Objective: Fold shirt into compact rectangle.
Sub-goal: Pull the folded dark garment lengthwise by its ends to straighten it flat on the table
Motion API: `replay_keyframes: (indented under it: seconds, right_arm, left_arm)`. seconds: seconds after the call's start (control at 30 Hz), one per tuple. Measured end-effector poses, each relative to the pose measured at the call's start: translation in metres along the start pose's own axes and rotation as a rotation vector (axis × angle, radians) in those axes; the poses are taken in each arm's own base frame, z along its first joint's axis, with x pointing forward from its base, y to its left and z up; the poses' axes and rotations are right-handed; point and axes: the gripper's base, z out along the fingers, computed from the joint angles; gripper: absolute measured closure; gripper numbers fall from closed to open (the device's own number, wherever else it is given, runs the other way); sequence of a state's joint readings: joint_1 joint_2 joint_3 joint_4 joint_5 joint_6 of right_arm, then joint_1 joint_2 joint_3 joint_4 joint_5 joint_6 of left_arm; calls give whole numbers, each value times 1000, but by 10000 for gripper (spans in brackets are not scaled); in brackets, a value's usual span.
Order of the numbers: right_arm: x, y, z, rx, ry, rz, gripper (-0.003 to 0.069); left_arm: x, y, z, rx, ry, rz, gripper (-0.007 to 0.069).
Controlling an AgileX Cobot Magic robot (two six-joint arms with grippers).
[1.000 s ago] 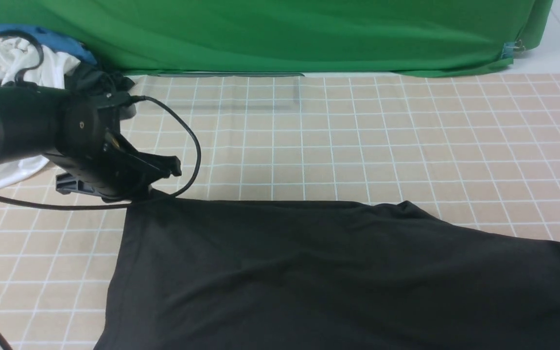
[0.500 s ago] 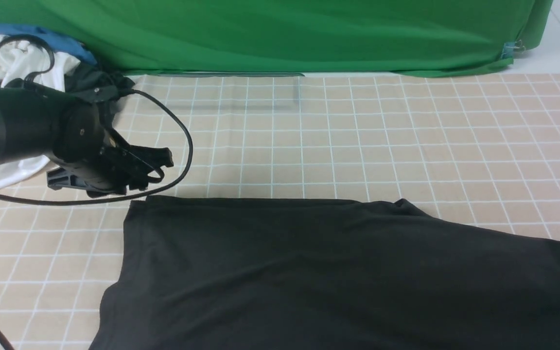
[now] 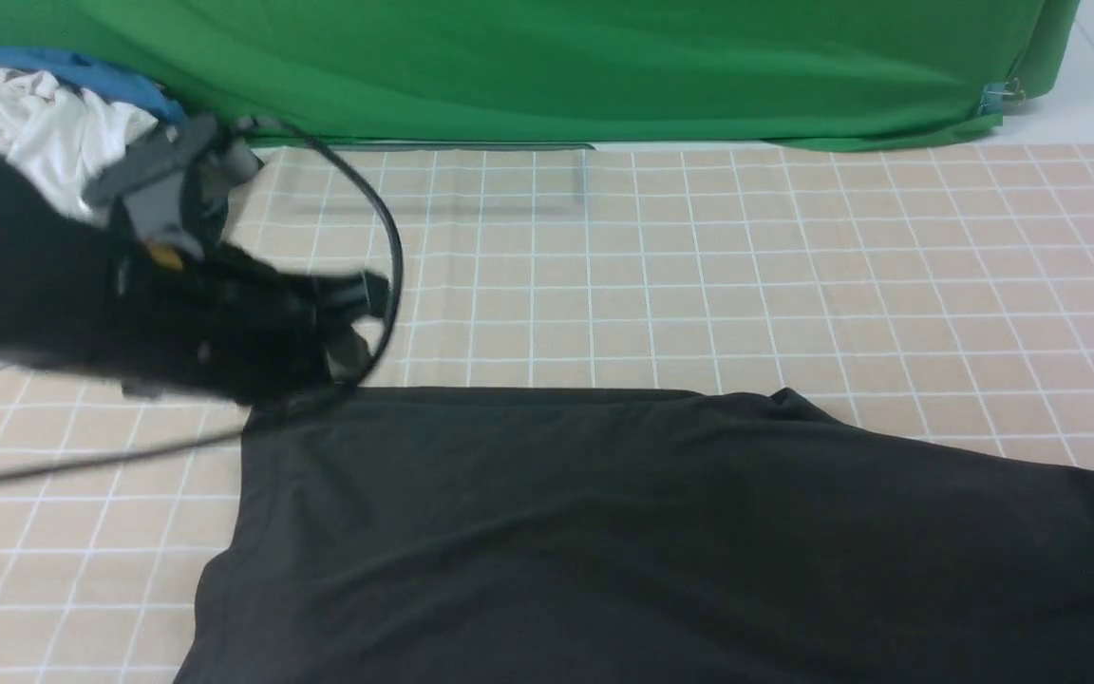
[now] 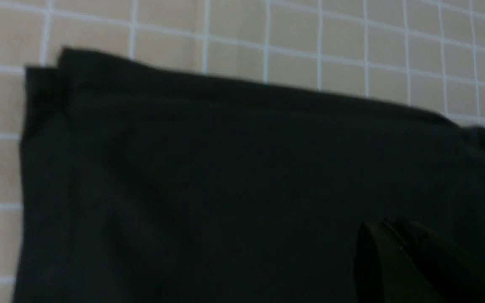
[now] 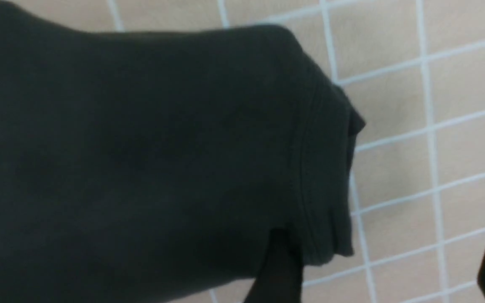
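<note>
The black shirt (image 3: 661, 532) lies flat across the worktop's (image 3: 699, 285) six o'clock half. My left hand (image 3: 357, 304), pressed together, is at its ten o'clock corner. My right hand (image 5: 387, 235) is spread beside the ribbed cuff (image 5: 322, 168).

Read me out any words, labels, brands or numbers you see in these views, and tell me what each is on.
None can be read.
The black shirt shows plain fabric, no logo or label in view.
The green backdrop and checked tablecloth carry no print.
A yellow mark on the left arm is too blurred to read.
</note>
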State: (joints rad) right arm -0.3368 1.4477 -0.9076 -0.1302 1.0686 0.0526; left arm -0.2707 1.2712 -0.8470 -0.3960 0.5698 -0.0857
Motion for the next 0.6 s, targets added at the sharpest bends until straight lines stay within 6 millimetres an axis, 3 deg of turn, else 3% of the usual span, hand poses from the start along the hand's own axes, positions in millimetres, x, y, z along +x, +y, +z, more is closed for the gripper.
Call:
replay_keyframes:
  seconds: [0.2,0.4,0.5,0.6]
  right_arm:
    - [-12,6,44,-36,66,4,35]
    - [-19,11,73,-55,137,-5,51]
    - [-20,12,77,-65,146,-11,138]
    - [-20,13,78,-75,143,-25,312]
  left_arm:
    - [44,-14,-27,87,71,78,613]
    - [56,-16,-53,130,41,96,613]
    - [58,-17,-63,141,18,105,613]
    - [59,-17,-69,150,-4,109,613]
